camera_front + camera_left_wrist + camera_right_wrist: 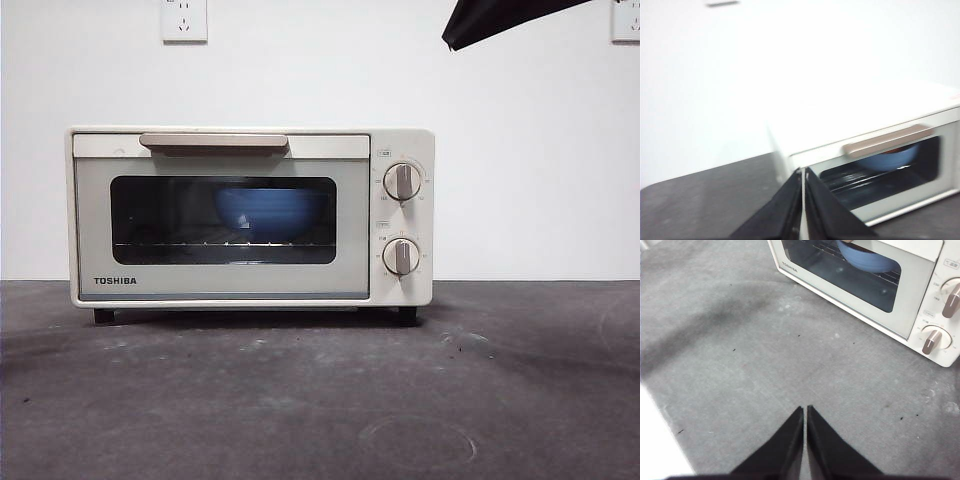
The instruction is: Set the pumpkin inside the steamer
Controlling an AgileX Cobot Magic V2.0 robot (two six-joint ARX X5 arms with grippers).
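Pumpkin isn't plainly visible; steamer (250, 215) door is closed ahead of my empty, pinched-together left gripper (803, 200) and right gripper (805, 440). Mistaking the bowl (270, 212) inside for a finished job is my risk.

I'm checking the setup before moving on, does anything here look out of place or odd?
Nothing is spilled or damaged. The steamer stands square with its door shut, and a blue bowl sits on the rack inside. The pumpkin can't be made out clearly; only an orange hint shows in the bowl. Both grippers are shut and empty.
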